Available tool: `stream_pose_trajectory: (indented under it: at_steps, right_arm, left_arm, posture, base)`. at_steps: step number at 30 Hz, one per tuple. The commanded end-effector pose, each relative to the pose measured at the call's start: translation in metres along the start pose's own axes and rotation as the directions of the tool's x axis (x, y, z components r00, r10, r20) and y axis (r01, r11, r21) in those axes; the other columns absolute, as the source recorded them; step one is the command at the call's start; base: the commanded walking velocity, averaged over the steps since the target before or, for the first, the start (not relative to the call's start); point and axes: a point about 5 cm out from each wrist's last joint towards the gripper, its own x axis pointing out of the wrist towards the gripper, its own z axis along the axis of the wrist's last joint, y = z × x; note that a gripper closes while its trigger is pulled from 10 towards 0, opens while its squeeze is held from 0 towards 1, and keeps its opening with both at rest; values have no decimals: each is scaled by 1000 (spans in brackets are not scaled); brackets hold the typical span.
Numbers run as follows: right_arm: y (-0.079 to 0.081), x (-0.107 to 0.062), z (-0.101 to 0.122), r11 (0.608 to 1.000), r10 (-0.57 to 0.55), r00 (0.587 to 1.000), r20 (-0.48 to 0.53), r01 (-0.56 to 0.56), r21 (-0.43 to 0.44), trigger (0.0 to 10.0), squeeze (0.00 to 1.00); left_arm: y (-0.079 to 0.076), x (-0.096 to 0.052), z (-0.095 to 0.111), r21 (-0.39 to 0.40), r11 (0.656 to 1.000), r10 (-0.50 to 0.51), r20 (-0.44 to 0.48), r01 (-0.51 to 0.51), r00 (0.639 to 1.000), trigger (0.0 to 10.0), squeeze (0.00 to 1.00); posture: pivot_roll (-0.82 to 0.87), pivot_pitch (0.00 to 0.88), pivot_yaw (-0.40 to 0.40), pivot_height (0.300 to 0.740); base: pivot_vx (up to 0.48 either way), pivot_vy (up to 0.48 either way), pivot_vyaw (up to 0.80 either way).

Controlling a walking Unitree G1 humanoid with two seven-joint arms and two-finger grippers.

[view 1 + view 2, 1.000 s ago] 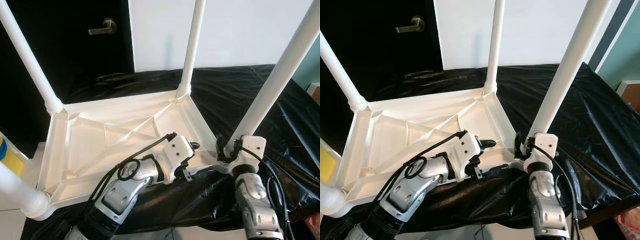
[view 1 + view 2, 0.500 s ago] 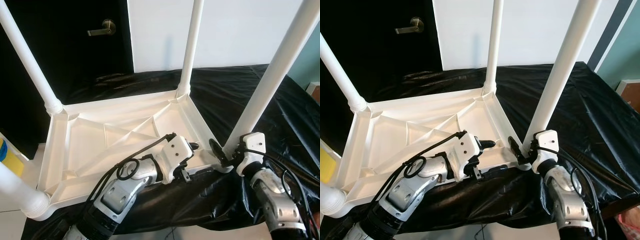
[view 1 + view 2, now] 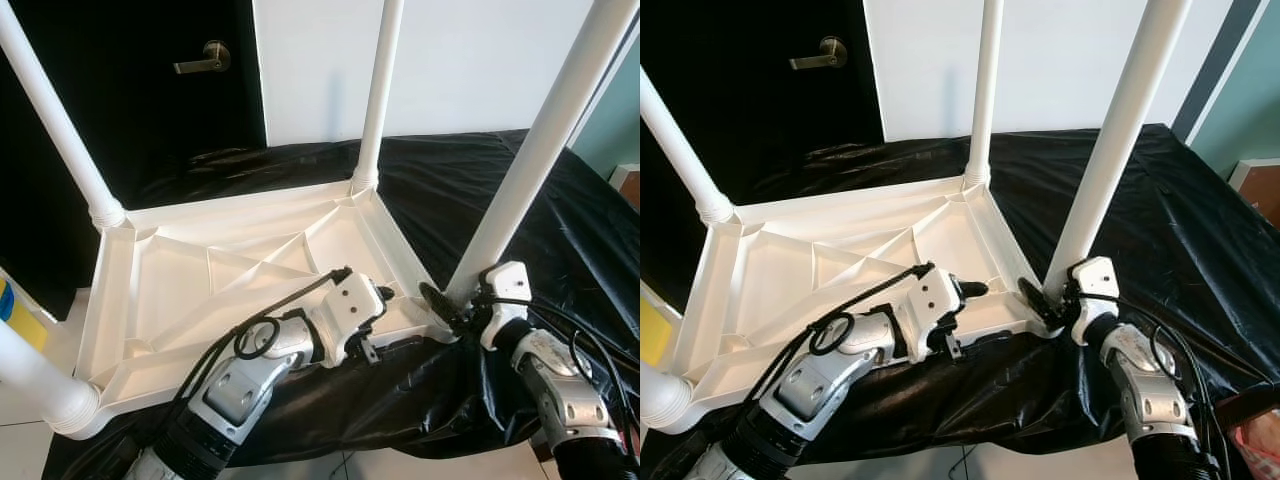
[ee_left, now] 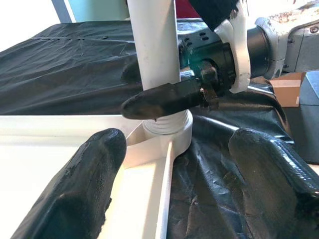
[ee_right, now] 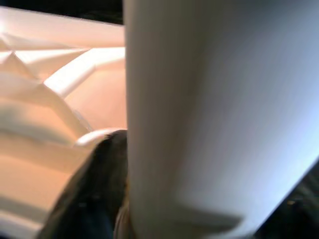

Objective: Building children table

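Observation:
A white plastic children's table (image 3: 180,290) lies upside down on a black cloth, four white legs pointing up. My right gripper (image 3: 452,305) is shut on the near right leg (image 3: 530,170) at its base, just above the corner socket; one black finger (image 4: 164,99) crosses the front of that leg (image 4: 152,50). The same leg (image 5: 214,114) stands very close in the right wrist view. My left gripper (image 3: 378,320) is open at the near long rim, its fingers (image 4: 84,184) spread either side of the rim close to that corner.
The black cloth (image 3: 560,240) covers the surface under the table and drops off at the near edge. A dark door with a lever handle (image 3: 200,58) is at the back left. A yellow and blue object (image 3: 15,310) sits at far left. A cardboard box (image 4: 286,87) stands beyond the right arm.
My right forearm has swung out to the right while its gripper stayed at the base of the near right leg, turning around it. The left arm has not moved.

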Motion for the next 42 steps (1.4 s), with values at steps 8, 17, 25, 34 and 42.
stream_pose_trajectory:
  at_steps: [8,17,25,34,42]
  right_arm:
    - [0,-8,-13,1000,24,999,-28,-24,8,0,0]
    - [2,-10,-17,999,-26,999,-34,27,32,10000,0]
    - [6,-9,-19,981,-186,982,-37,187,56,10000,0]
    - [19,-5,-14,924,-366,931,-12,364,114,10000,0]
    - [35,-1,-18,798,-578,811,-89,585,148,10000,0]
  left_arm:
    - [-1,1,1,24,999,-36,0,36,999,10000,0]
    - [-2,1,1,20,999,-42,-2,42,999,10000,0]
    - [-3,0,0,14,999,-40,-4,40,999,10000,0]
    - [-3,-1,0,11,999,-36,-4,36,999,10000,0]
    - [-3,-1,0,12,999,-33,-6,33,999,10000,0]
  posture:
    - [-57,0,1,740]
    - [-57,0,3,740]
    - [-54,0,-2,740]
    - [-49,0,-2,740]
    - [-42,0,-2,740]
  base:
    - [0,0,0]
    - [0,0,0]
    - [0,0,0]
    - [0,0,0]
    - [0,0,0]
